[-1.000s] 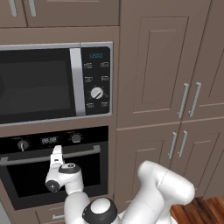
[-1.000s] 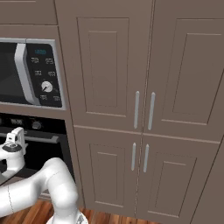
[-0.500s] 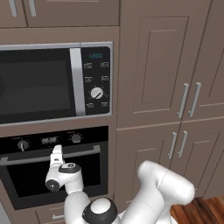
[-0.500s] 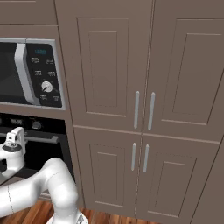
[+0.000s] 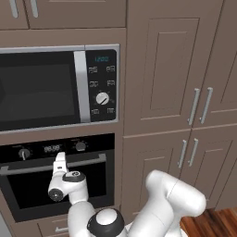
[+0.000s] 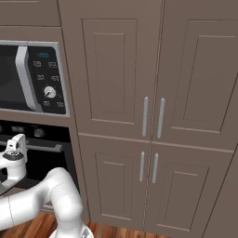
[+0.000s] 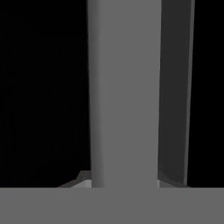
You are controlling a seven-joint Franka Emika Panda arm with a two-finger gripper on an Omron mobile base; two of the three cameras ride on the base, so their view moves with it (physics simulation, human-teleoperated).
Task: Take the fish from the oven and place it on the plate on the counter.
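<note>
The pincer (image 5: pixel 59 159) is set at the silver bar handle (image 5: pixel 88 163) of the closed black glass-door oven (image 5: pixel 60 178); its closure cannot be confirmed. The fish is presumably inside. The rigid, smooth bar is judged best gripped squarely across.

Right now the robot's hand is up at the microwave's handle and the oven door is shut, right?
Not quite. The hand is at the oven's silver bar handle, below the microwave, not at the microwave's handle. The left base view shows it: the white hand sits against the bar under the oven's knobs. The hand view shows that bar close up, running between the jaws. The oven door is indeed shut.
</note>
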